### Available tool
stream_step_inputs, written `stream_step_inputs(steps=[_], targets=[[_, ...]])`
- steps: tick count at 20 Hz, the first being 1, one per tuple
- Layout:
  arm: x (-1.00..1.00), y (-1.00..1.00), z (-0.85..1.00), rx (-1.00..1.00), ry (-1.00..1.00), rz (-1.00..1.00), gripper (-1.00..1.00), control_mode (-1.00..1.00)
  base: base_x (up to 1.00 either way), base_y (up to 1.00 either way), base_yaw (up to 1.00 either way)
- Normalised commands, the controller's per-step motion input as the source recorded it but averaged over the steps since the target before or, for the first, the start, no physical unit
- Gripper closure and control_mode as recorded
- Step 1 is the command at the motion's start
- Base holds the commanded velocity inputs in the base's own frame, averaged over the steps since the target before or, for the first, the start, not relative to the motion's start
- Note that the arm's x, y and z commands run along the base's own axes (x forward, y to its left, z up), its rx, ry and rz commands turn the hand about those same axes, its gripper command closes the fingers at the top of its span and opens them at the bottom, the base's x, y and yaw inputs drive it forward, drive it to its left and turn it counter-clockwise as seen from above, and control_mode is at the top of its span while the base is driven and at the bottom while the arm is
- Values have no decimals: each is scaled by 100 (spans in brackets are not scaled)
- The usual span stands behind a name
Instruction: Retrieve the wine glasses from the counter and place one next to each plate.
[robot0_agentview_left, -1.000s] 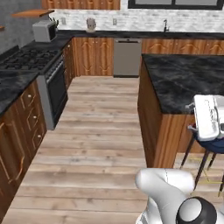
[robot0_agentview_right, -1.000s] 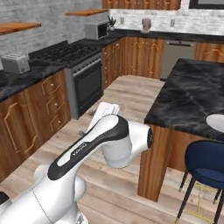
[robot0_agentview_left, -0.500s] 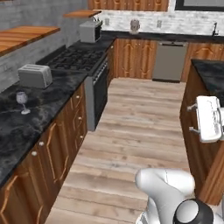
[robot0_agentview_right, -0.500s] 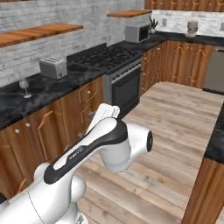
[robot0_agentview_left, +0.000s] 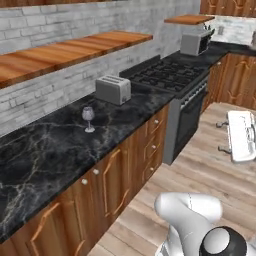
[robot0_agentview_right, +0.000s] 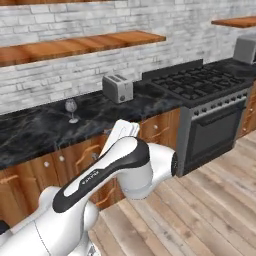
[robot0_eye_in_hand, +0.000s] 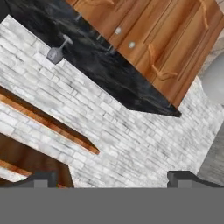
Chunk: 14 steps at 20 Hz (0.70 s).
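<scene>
— Looking for the wine glass (robot0_agentview_left: 88, 118)?
— Yes. Right there on the counter (robot0_agentview_left: 45, 150), close to the brick wall (robot0_agentview_left: 60, 80). Standing straight up on its round foot.
— Near anything?
— Near the toaster (robot0_agentview_left: 113, 89), but not touching it. Further along that way, the stove (robot0_agentview_left: 167, 75).
— And the gripper (robot0_eye_in_hand: 113, 179)?
— Spread wide, with nothing between the two tips. Out over the wooden floor (robot0_agentview_left: 200, 170), well apart from the counter.
— So which way to the glass?
— Off to the left of the arm and forward. Across the floor and up past the cabinet doors (robot0_agentview_left: 117, 185). In the hand view, up in the top left corner, small and far off, and lying on a slant.
— Tipped over, then?
— No. Just a rolled hand. Straight in both base views, with the stem going up and down.
— What to do about that?
— Probably drive closer first. Too far to reach from here, by the look of it. Then turn the hand level and come at the glass from the side, with one tip on each side of it.
— Anything in the way?
— Just bare black marble between the counter's front edge and the glass.
— Any danger?
— Maybe. Thin stem, small foot, so likely easy to knock over with a bump. Best to go slowly, with the tips wide until around the glass.
</scene>
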Motion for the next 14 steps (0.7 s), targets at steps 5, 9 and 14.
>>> stream_step_inputs(steps=[5, 9, 14], targets=[[0, 0, 0, 0, 0, 0, -100, 100, 99, 79, 35], [0, 0, 0, 0, 0, 0, -100, 100, 87, 0, 34], [0, 0, 0, 0, 0, 0, -100, 100, 48, -5, 37]])
